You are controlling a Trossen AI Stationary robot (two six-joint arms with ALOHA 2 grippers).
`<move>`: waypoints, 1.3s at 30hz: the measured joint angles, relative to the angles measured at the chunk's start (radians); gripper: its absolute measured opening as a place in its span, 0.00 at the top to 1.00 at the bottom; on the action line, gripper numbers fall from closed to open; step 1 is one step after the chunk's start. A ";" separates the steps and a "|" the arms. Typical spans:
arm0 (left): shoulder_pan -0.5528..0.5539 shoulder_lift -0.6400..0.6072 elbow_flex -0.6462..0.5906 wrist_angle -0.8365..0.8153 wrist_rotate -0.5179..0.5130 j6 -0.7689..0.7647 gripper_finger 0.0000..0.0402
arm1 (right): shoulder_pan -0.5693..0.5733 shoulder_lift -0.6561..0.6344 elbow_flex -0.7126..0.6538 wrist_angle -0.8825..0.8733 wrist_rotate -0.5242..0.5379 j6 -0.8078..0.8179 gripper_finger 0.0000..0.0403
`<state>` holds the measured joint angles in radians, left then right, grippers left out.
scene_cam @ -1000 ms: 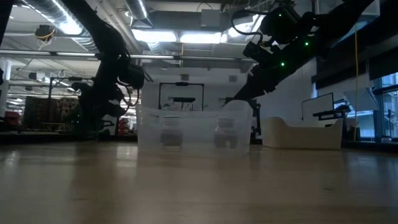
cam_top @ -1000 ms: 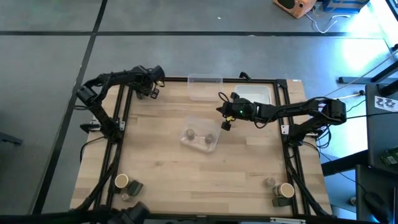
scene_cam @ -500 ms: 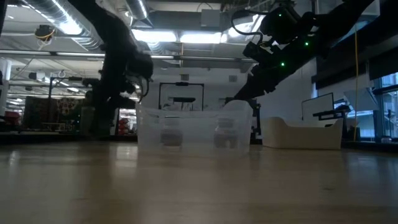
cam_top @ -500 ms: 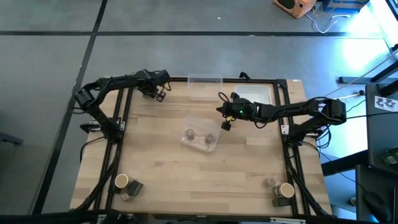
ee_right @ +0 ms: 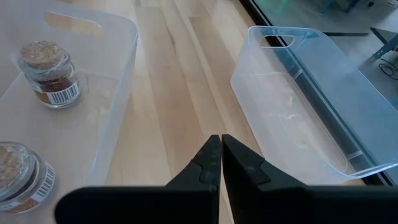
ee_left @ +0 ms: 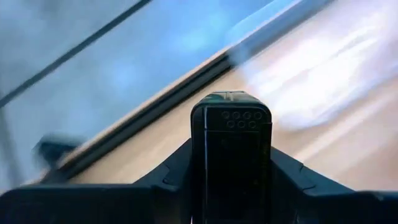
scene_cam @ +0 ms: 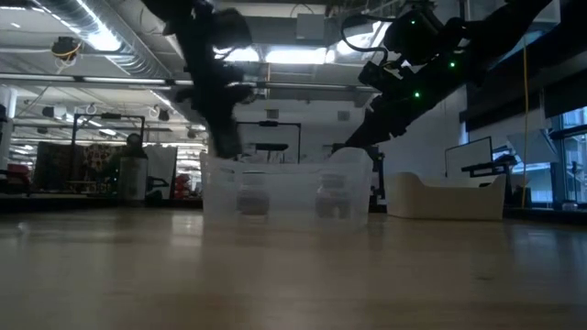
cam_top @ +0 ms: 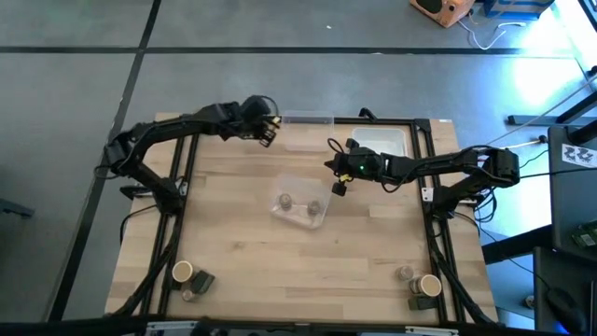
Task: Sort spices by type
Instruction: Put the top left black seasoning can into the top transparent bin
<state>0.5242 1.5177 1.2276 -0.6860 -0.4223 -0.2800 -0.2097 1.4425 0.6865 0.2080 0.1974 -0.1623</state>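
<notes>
Holding a dark boxy spice container [ee_left: 231, 163] upright between its jaws, the left gripper [cam_top: 268, 126] hangs just beside the far clear bin [cam_top: 308, 131]; the right gripper [cam_top: 340, 185], jaws pressed together, waits beside the middle bin [cam_top: 300, 211]

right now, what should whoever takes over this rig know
Left gripper: shut on a dark boxy spice container, at the table's far edge beside the empty clear bin.
Right gripper: shut, empty, beside the centre clear bin.
Done: two cork-topped jars in the centre bin.
Left: three spices at the near left corner, three at the near right; the white tray holds none.
</notes>
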 joint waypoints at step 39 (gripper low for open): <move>-0.004 0.417 0.443 0.081 0.190 0.739 0.68 | 0.000 0.000 0.000 0.007 -0.006 -0.001 0.96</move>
<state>0.5207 1.9346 1.6701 -0.6050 -0.2319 0.4587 -0.2098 1.4425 0.6865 0.2150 0.1909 -0.1635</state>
